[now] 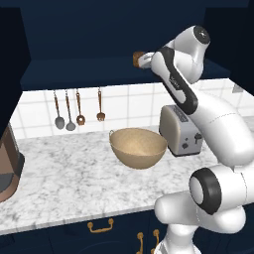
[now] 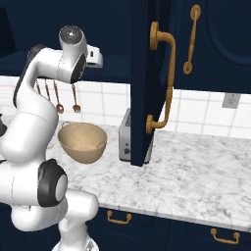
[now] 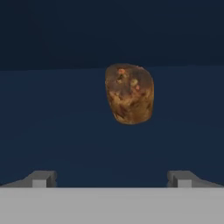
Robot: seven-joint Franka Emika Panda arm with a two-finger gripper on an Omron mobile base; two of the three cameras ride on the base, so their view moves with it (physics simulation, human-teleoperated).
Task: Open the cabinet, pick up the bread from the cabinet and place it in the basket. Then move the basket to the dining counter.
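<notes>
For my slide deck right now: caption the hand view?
Open tool lined up on the bread lying on the dark cabinet shelf.

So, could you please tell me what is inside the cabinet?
The bread lies on the cabinet shelf, ahead of the open gripper. The arm hides part of the shelf.

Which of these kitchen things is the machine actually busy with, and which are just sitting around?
In the job: bread on the cabinet shelf, open gripper facing it, basket on the worktop.

Just there: toaster, hanging utensils, drawer pulls.
</notes>
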